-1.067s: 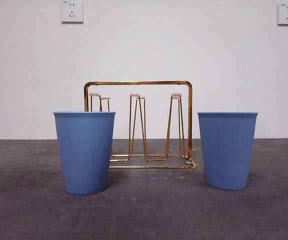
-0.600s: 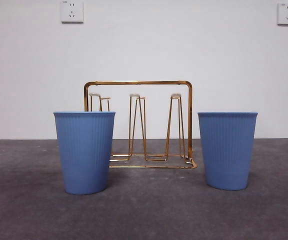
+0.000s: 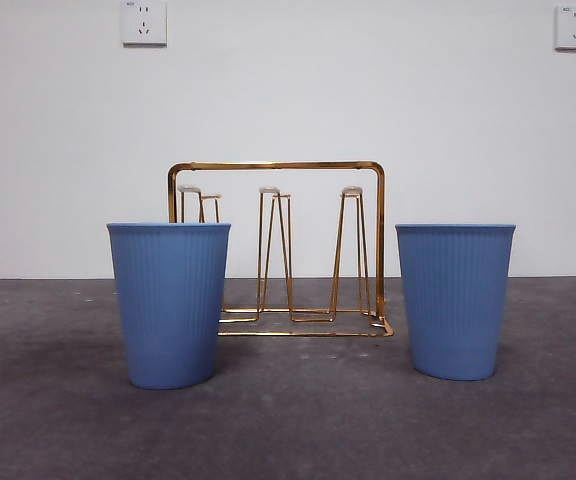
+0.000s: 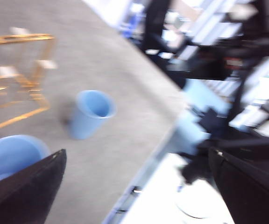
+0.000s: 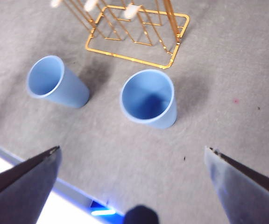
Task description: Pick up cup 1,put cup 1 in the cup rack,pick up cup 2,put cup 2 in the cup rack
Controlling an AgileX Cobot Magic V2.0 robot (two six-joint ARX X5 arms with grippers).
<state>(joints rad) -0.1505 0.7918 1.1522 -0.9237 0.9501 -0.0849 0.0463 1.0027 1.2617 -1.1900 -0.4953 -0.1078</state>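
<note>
Two blue ribbed cups stand upright on the grey table, one at the left [image 3: 169, 305] and one at the right [image 3: 455, 300]. Between and behind them stands the gold wire cup rack [image 3: 276, 165], its white-tipped pegs bare. No arm shows in the front view. My right gripper [image 5: 132, 149] hangs open high above the table, with one cup [image 5: 148, 99] closest, the other cup [image 5: 55, 84] further off and the cup rack [image 5: 125, 56] beyond. My left gripper [image 4: 137, 151] is open too; its blurred view shows both cups [image 4: 90, 112] [image 4: 10, 154] and the cup rack [image 4: 20, 39].
A white wall with two sockets [image 3: 144, 22] rises behind the table. The table's edge [image 4: 144, 154] runs through the left wrist view, with dark equipment beyond it. Open grey tabletop lies in front of the cups.
</note>
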